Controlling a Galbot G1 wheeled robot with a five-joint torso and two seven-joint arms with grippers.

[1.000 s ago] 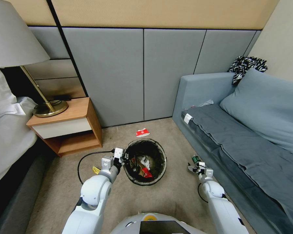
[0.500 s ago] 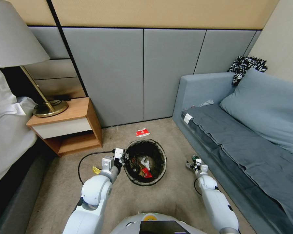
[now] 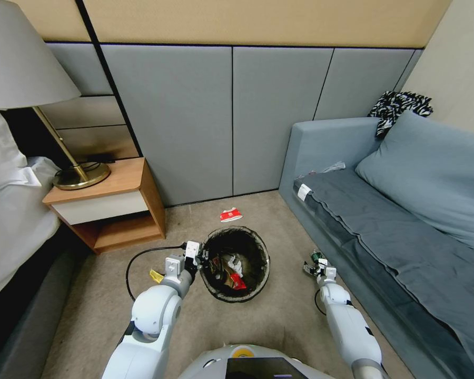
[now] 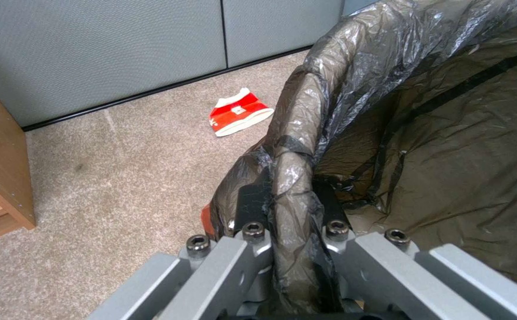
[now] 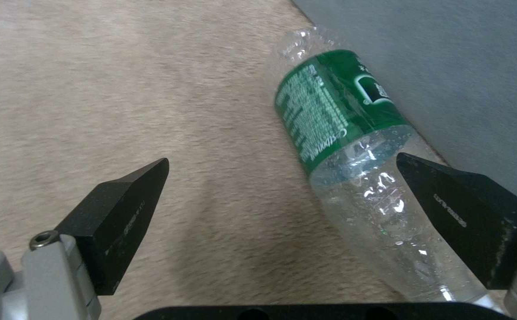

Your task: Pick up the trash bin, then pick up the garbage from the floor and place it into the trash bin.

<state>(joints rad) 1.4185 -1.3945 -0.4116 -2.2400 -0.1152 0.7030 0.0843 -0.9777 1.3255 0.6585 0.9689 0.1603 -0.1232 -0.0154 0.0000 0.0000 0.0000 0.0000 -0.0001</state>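
Two grippers: left gripper (image 4: 288, 249) clamps the bag-lined dark bin's (image 3: 235, 263) rim; right gripper (image 5: 282, 209), spread wide, should centre on the clear green-labelled plastic bottle (image 5: 353, 146) along the sofa base (image 5: 448, 53)

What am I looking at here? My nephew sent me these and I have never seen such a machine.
It is a wheeled robot with two arms, tidying a carpeted room. One picture comes from its head; the others from cameras on each wrist. The left gripper is clamped on the rim of the trash bin, which already holds litter. The right gripper is open around a clear bottle lying beside the sofa. A red-and-white carton and a yellow wrapper lie on the floor.
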